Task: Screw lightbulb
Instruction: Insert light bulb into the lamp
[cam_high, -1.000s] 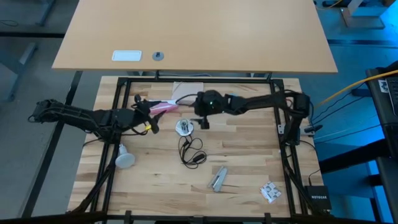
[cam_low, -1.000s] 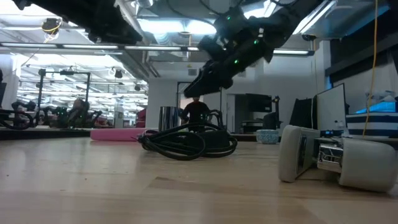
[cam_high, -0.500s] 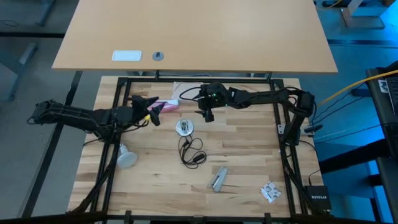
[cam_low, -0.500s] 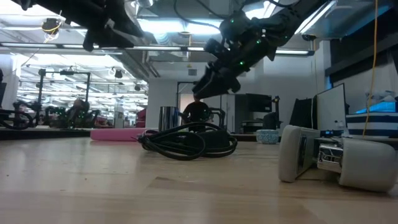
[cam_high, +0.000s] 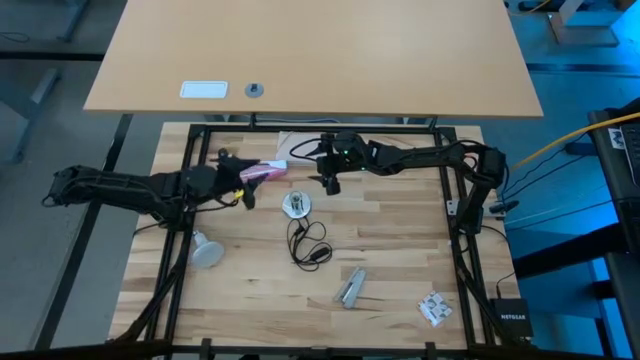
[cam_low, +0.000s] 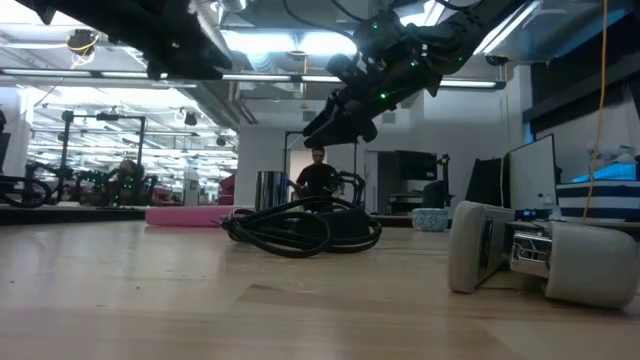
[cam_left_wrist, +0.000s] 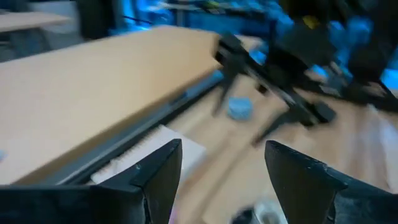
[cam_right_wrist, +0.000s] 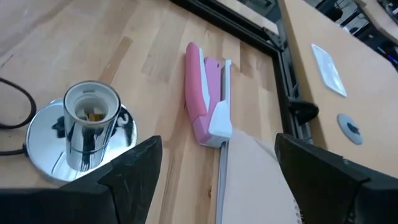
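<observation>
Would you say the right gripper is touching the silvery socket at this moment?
Apart: in the right wrist view the open right gripper hangs above the socket, empty.

I see the lightbulb (cam_high: 204, 254) lying at the bench's (cam_high: 400, 260) left side, the socket (cam_high: 295, 205) mid-bench, the stapler (cam_high: 265, 171) behind it toward the left.

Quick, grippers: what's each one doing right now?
Left gripper: open, holding nothing.
Right gripper: open, empty, above the socket.
</observation>
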